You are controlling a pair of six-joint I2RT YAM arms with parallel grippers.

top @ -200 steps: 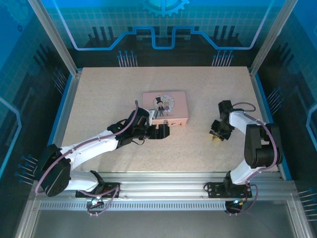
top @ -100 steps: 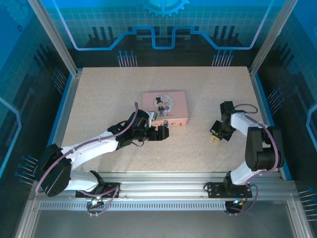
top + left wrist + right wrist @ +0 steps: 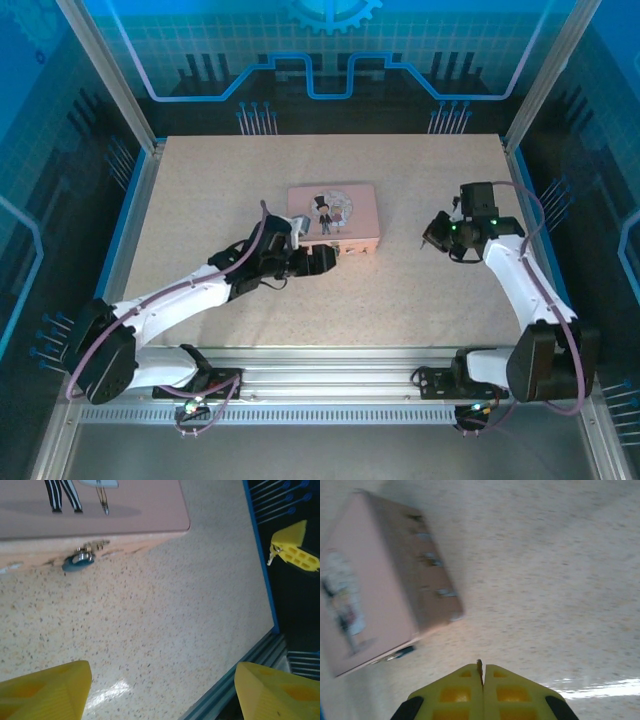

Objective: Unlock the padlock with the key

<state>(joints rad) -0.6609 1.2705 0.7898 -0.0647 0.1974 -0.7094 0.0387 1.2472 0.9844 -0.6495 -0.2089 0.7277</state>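
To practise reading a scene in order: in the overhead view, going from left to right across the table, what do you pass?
Left arm's base → pink box → right gripper, shut on the key.

The table [image 3: 200,200] has a flat, speckled beige top. A blue rim [image 3: 127,215] runs along its left and right sides, and an aluminium rail [image 3: 330,365] runs along the near edge. A flat pink box [image 3: 332,215] lies about mid-table, its lid facing up with a cartoon picture of figures on it. A small padlock [image 3: 79,560], blue and metal, hangs low on the box's near wall, right at the table top. Whether it touches the surface cannot be told.
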